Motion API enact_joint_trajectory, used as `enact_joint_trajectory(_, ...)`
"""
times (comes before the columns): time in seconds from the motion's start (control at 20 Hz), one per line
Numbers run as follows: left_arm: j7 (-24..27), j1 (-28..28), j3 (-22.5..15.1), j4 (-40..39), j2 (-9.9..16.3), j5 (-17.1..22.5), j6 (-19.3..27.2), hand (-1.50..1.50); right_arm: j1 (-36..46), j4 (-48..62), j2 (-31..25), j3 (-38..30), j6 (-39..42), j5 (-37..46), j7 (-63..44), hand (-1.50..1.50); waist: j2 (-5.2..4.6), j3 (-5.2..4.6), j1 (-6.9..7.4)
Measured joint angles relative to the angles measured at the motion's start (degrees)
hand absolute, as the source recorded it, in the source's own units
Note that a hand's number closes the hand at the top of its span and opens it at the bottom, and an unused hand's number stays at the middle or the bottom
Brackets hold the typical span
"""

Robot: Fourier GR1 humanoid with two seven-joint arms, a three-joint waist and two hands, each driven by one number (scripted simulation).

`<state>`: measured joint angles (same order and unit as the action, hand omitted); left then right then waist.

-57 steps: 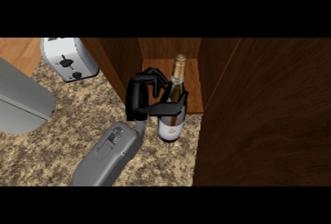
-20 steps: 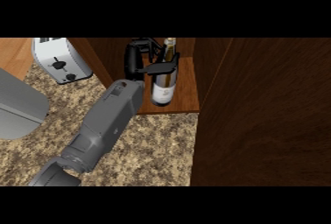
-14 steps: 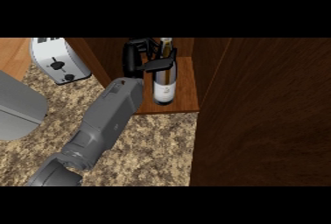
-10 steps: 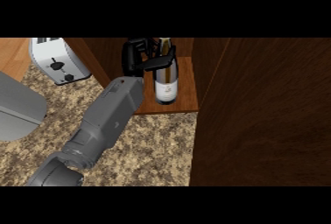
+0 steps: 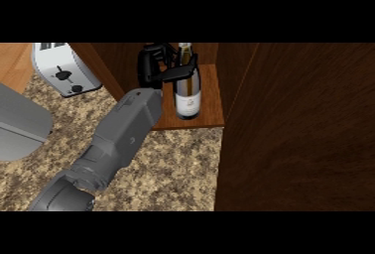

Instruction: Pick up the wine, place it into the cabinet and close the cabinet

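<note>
The wine bottle stands on the cabinet shelf, inside the open cabinet at the far side of the speckled worktop. Its white label carries a small dark mark; no writing is legible. One hand reaches into the cabinet from the near left, thumb and fingers curled round the bottle's upper body and neck. The dark cabinet door fills the right. A white toaster sits at the far left.
</note>
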<state>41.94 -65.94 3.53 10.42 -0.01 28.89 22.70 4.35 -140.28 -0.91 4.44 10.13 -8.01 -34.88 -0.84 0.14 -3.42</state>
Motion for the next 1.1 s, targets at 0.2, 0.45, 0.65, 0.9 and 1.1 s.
enact_joint_trajectory(0.2, 0.9, -0.1, -0.1, -1.8, 0.1, -0.5, 0.9, -1.50, 1.3, 0.1, -0.2, -0.4, -0.2, 0.0, -0.7, -1.50, -0.20, -0.07, -0.33)
enact_joint_trajectory(0.45, 0.9, -0.2, -0.4, -3.5, 0.2, -1.7, 1.9, -1.50, 1.1, 0.3, -0.3, -0.8, 0.3, -0.1, -0.2, -1.50, -0.30, -0.05, -0.44)
enact_joint_trajectory(0.65, 1.3, -0.1, -0.7, -4.2, 0.3, -2.7, 2.7, -1.50, 1.8, 0.3, -0.3, -0.7, -0.2, -0.1, -0.8, -1.50, -0.31, 0.00, -0.59)
enact_joint_trajectory(0.9, 1.3, 0.4, -1.5, -5.4, 0.3, -4.2, 3.9, -1.50, 1.8, 0.6, -0.2, -1.0, 0.2, -0.1, -0.2, -1.50, -0.39, 0.02, -0.69)
enact_joint_trajectory(1.1, 2.6, 1.5, -1.5, -5.7, 0.2, -4.6, 5.5, -1.50, 1.6, 0.8, 0.1, -0.6, 0.3, 0.0, 0.4, -1.50, -0.53, -0.03, -0.94)
